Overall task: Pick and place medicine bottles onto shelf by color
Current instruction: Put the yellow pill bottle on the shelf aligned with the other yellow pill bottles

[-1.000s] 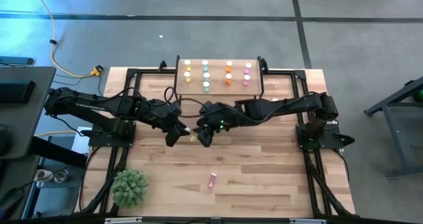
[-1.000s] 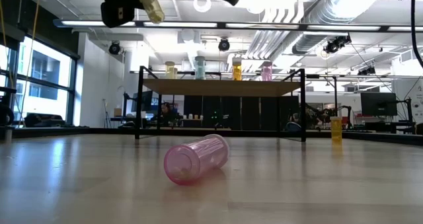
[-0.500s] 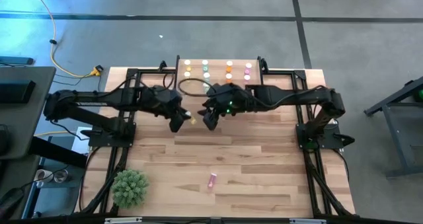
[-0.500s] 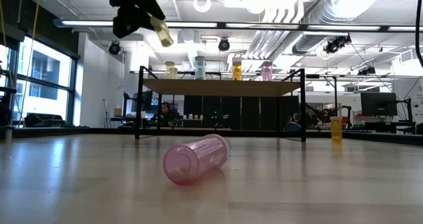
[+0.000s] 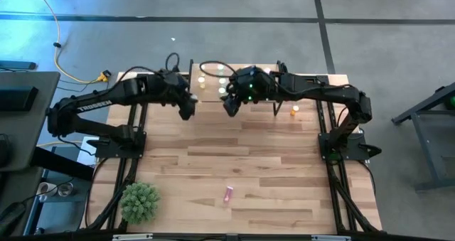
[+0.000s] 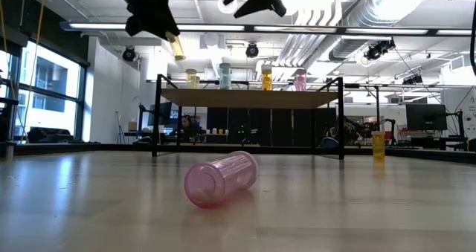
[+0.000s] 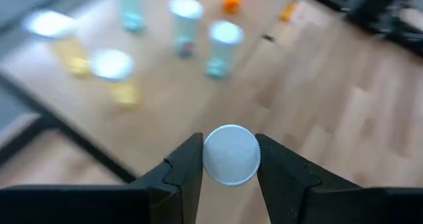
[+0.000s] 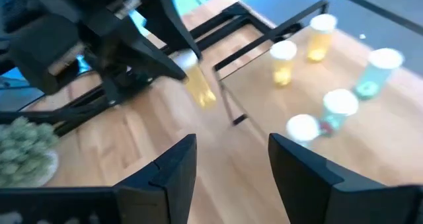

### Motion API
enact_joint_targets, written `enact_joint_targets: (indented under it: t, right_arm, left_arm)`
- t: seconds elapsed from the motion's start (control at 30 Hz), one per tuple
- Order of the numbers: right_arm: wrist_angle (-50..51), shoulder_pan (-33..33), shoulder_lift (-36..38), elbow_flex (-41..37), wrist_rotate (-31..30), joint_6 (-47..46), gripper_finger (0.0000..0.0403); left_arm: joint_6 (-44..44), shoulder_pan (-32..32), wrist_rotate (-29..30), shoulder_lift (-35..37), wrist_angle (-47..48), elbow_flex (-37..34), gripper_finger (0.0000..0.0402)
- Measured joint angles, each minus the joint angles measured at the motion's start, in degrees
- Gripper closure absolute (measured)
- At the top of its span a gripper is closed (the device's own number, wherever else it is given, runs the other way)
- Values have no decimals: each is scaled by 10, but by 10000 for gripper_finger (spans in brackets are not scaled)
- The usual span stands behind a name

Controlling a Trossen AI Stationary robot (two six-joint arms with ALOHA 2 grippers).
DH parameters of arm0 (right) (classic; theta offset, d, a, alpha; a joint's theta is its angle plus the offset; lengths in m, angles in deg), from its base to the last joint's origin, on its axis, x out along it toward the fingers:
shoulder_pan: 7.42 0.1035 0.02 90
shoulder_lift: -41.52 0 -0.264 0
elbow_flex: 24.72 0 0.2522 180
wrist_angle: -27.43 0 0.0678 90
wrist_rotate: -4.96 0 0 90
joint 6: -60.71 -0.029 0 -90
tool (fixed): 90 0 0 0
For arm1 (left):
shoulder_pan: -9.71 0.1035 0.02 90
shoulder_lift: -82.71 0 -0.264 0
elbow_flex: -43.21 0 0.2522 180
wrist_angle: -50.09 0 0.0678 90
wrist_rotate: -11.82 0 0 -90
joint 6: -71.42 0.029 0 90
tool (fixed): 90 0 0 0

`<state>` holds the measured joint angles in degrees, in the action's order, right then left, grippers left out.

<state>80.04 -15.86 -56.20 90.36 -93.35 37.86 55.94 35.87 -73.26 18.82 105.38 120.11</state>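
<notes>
The yellow bottle hangs in the air at the shelf's yellow end, cap toward the wrist, evidently carried there to join the yellow row. The left gripper has its jaws clamped on the bottle just below the white cap. The right gripper hovers nearby over the shelf, jaws apart and empty; a pink bottle lies on the desk, well apart.

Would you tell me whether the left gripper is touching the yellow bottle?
Touching: the left wrist view shows the left gripper with both fingers pressed against the yellow bottle at its white cap.
</notes>
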Motion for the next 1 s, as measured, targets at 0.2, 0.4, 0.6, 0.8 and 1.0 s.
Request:
enact_joint_targets:
  t: [0.2, 0.4, 0.6, 0.8, 1.0]
  right_arm:
    - [0, -36, 1, 0, 4, 15, 224]
    - [4, -67, 1, 0, 4, 28, 224]
    - [5, -95, 1, 0, 4, 39, 224]
    - [10, -115, 1, 0, 4, 69, 224]
    - [17, -126, 0, 0, 4, 84, 224]
  left_arm:
    - [50, 39, 22, 0, 39, 38, 284]
    - [67, 58, 22, 0, 64, 85, 284]
    - [76, 61, 24, -29, 89, 133, 284]
    - [82, 61, 18, -93, 116, 170, 284]
    - [78, 60, 11, -137, 132, 172, 284]
